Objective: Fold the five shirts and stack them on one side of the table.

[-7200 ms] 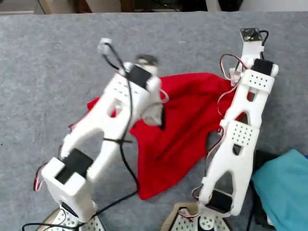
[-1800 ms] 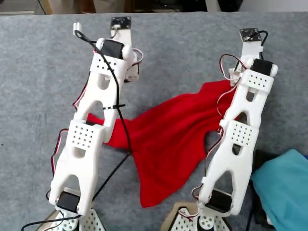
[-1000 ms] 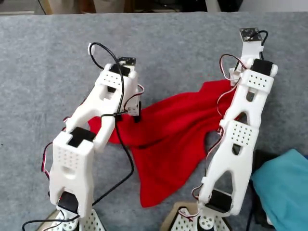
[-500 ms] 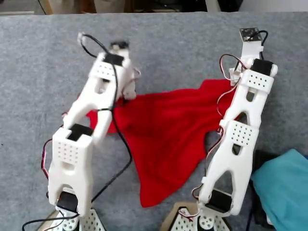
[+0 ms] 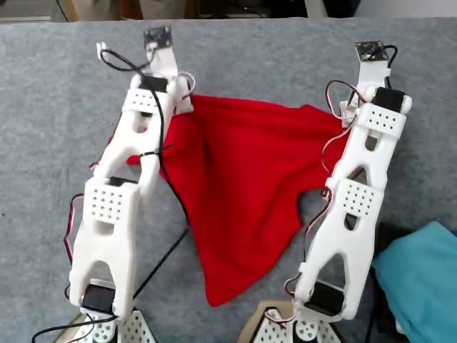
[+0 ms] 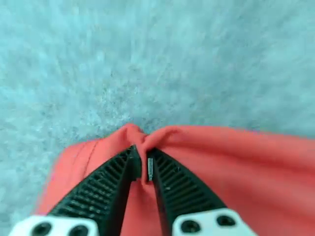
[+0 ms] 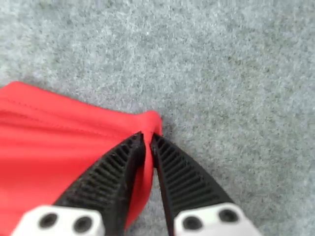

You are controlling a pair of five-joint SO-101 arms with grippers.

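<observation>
Red shirt (image 5: 243, 186) lies spread on the grey felt worktop (image 5: 57, 78). Its far edge is stretched between the two arms and its body tapers to a point near the arm bases. Left fingers (image 6: 110, 182) clenched on a bunched fold at the shirt's far left corner, fabric pinched between the ribbed faces. Right fingers (image 7: 115, 172) clenched on the far right corner, cloth gathered at their tips. Teal cloth (image 5: 421, 275) heaped at the worktop's near right edge, apart from the red shirt. Black cable (image 5: 175, 207) trails from the left arm across the shirt's left side.
</observation>
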